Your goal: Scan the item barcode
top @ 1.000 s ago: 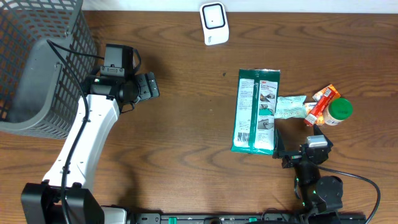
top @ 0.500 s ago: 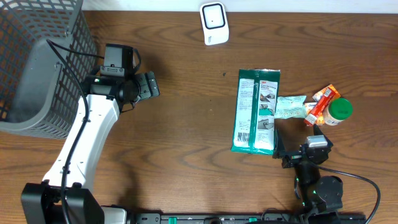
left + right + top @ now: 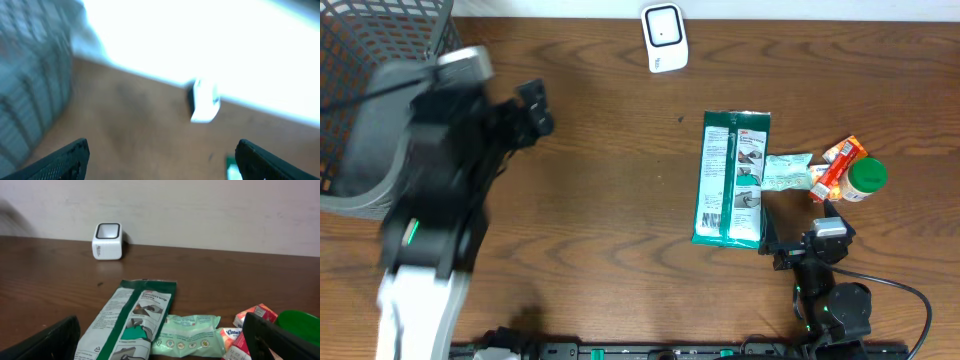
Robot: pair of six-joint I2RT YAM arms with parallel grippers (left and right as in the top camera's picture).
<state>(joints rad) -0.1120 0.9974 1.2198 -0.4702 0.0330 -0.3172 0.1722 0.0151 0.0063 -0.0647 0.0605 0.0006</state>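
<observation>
- The left arm (image 3: 430, 200) is the big news: a second ago it lay low and sharp over the table (image 3: 620, 260), and now it has swung up towards the overhead camera, a large blur across the basket (image 3: 360, 60) beside it.
- The left claw (image 3: 162, 150) goes with it, shifted back towards the basket; its fingers stand wide apart with nothing between them.
- The right claw (image 3: 160, 330) has not budged. It is spread fully open and holds nothing.
- The green pouch (image 3: 127, 325) lies flat just ahead of the right claw, exactly where it was. Its white panel carries print too small to read.
- A pale green packet (image 3: 187, 335) touches the pouch's right edge, ahead of the right claw.
- The scanner (image 3: 107, 241), white with a dark window, stands well beyond the right claw and a little to its left; the left wrist view also shows it ahead, blurred.
- An orange pack (image 3: 256, 314) and a green-capped bottle (image 3: 300, 322) sit near the right claw's right finger.
- A small pack (image 3: 231, 334) there reads "Kleenex", partly cut off.
</observation>
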